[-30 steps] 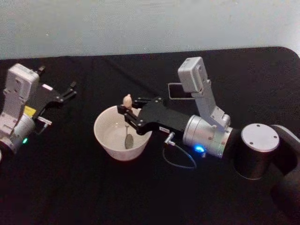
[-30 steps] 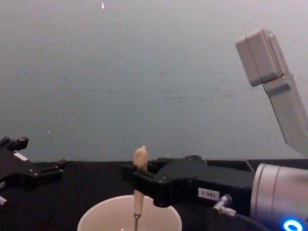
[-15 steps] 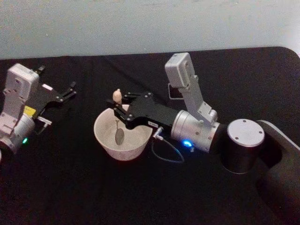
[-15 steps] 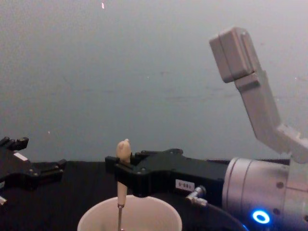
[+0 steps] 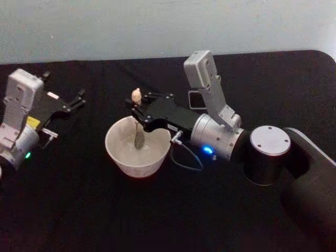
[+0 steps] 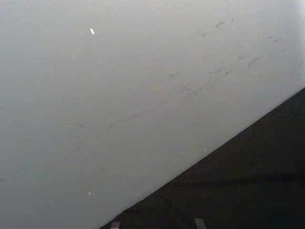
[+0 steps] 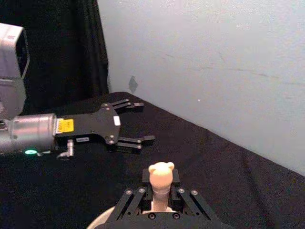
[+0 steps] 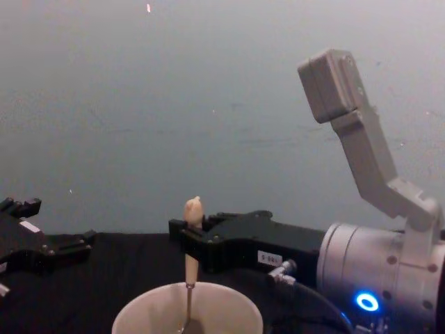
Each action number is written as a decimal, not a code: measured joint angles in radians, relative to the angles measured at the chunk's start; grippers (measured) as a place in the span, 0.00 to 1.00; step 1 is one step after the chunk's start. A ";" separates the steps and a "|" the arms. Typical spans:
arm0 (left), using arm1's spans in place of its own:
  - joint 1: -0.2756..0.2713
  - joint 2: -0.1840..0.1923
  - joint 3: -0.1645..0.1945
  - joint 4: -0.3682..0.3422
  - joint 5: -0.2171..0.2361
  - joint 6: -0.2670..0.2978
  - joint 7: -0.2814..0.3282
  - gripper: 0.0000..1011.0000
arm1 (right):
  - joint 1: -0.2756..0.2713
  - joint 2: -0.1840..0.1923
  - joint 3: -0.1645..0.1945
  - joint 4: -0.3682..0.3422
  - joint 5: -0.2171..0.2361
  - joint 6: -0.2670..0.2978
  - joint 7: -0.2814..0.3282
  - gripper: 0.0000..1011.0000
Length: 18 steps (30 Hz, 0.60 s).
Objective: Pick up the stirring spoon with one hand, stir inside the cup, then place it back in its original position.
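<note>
The white cup (image 5: 114,151) stands on the black table, left of centre; its rim (image 8: 142,312) shows low in the chest view. The stirring spoon (image 5: 137,116) stands upright in it, with the beige knob (image 8: 192,209) on top and the dark bowl down inside the cup. My right gripper (image 5: 138,108) reaches in from the right, above the cup's far rim, and is shut on the spoon's handle just under the knob (image 7: 161,174). My left gripper (image 5: 79,100) rests open at the table's left, apart from the cup, and is also seen from the right wrist (image 7: 138,121).
A dark grey square-sided holder (image 5: 195,100) stands behind the right arm's wrist. The right arm's big joint (image 5: 269,152) lies over the table's right half. A pale wall runs along the table's far edge.
The right gripper has carried the spoon around inside the cup: first to the left, then toward the far rim. The left arm has not moved.
</note>
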 joint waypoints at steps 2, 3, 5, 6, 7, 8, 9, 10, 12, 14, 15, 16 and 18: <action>0.000 0.000 0.000 0.000 0.000 0.000 0.000 0.99 | 0.000 0.000 0.005 0.004 -0.003 0.000 -0.002 0.21; 0.000 0.000 0.000 0.000 0.000 0.000 0.000 0.99 | 0.000 0.000 0.006 0.004 -0.004 0.000 -0.002 0.21; 0.000 0.000 0.000 0.000 0.000 0.000 0.000 0.99 | 0.000 0.000 0.011 0.005 -0.006 0.001 -0.002 0.21; 0.000 0.000 0.000 0.000 0.000 0.000 0.000 0.99 | -0.001 0.000 0.012 0.005 -0.006 0.001 -0.002 0.21; 0.000 0.000 0.000 0.000 0.000 0.000 0.000 0.99 | -0.002 0.000 0.013 0.005 -0.007 0.001 -0.002 0.21; 0.000 0.000 0.000 0.000 0.000 0.000 0.000 0.99 | -0.003 0.000 0.015 0.005 -0.007 0.002 -0.002 0.21; 0.000 0.000 0.000 0.000 0.000 0.000 0.000 0.99 | -0.003 0.000 0.016 0.005 -0.007 0.002 -0.002 0.21; 0.000 0.000 0.000 0.000 0.000 0.000 0.000 0.99 | -0.005 0.000 0.019 0.004 -0.007 0.002 -0.001 0.21; 0.000 0.000 0.000 0.000 0.000 0.000 0.000 0.99 | -0.007 0.001 0.021 0.002 -0.007 0.002 -0.001 0.21; 0.000 0.000 0.000 0.000 0.000 0.000 0.000 0.99 | -0.011 0.004 0.024 -0.003 -0.007 0.004 0.002 0.21; 0.000 0.000 0.000 0.000 0.000 0.000 0.000 0.99 | -0.012 0.006 0.025 -0.006 -0.006 0.005 0.004 0.21; 0.000 0.000 0.000 0.000 0.000 0.000 0.000 0.99 | -0.015 0.008 0.026 -0.009 -0.005 0.007 0.005 0.21; 0.000 0.000 0.000 0.000 0.000 0.000 0.000 0.99 | -0.022 0.017 0.030 -0.021 -0.001 0.012 0.008 0.21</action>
